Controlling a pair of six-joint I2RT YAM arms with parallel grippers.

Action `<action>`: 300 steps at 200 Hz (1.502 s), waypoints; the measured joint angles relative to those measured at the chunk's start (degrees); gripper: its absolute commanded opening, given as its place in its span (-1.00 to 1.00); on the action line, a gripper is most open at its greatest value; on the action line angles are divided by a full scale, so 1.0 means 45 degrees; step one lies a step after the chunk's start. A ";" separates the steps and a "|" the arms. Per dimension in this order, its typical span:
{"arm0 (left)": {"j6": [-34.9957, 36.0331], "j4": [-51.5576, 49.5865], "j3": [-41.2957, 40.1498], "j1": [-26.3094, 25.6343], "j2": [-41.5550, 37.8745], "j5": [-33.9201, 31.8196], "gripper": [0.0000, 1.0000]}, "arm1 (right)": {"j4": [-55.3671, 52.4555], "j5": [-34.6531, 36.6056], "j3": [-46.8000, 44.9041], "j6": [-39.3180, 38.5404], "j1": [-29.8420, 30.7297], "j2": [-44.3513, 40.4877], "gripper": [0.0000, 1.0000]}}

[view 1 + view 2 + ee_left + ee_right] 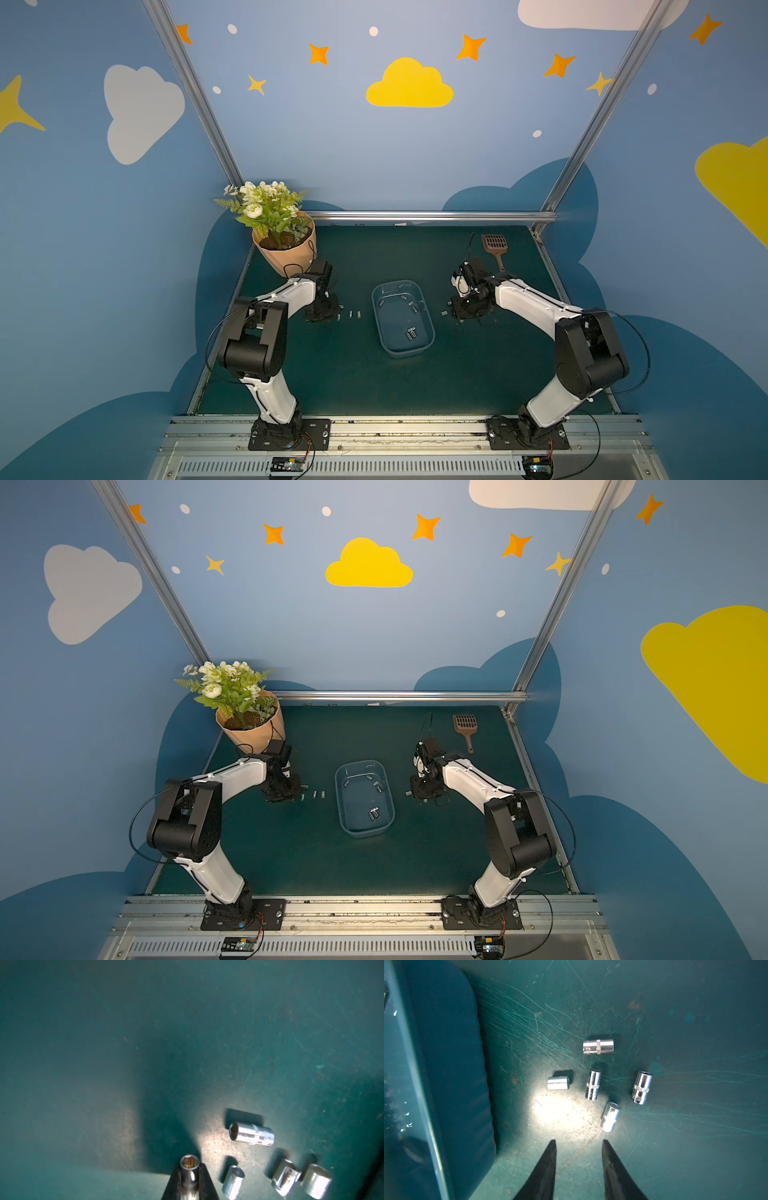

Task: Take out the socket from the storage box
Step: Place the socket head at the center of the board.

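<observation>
One socket (pixel 190 1177) is clamped in the left gripper (pixel 190 1166); the right gripper (pixel 579 1140) is parted, empty. Further sockets (pixel 410 333) are left in the storage box (pixel 432 332).

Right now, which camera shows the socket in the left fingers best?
The left wrist view: the socket is close up, hex opening visible, clamped between the black fingers. In both top views the left arm covers it. The right wrist view shows other sockets on the mat, not this one.
</observation>
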 measured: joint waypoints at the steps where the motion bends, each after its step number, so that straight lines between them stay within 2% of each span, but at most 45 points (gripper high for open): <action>1: 0.0000 0.0000 0.0000 0.0000 0.0000 -0.0005 -0.59 | 0.0000 0.0000 0.0000 0.0000 0.0000 0.0000 -0.26; 76: 0.0024 0.0049 0.0034 -0.0083 0.0015 -0.0044 -0.27 | 0.0000 0.0010 -0.0005 -0.0005 -0.0010 0.0000 -0.26; 137: 0.0039 -0.0204 0.0044 -0.0073 -0.0306 -0.0393 -0.22 | 0.0000 0.0010 -0.0005 -0.0005 -0.0024 0.0000 -0.26; 210: 0.0015 -0.0699 0.0073 -0.0073 -0.2361 -0.0588 -0.17 | -0.0087 -0.0029 0.0083 -0.0117 -0.0015 0.0000 -0.26; 249: -0.0209 -0.0782 0.0039 -0.0073 -0.3589 -0.0578 -0.01 | -0.0311 -0.0087 0.0874 -0.0364 0.0325 0.0000 -0.25; 280: -0.0398 -0.0767 -0.0321 -0.0073 -0.4211 -0.0583 0.25 | -0.0301 -0.0194 0.1783 -0.0612 0.1088 0.0000 -0.23; 300: -0.0588 -0.0787 -0.0636 -0.0073 -0.4478 -0.0641 0.33 | -0.0287 -0.0316 0.2268 -0.0743 0.1705 0.0024 -0.21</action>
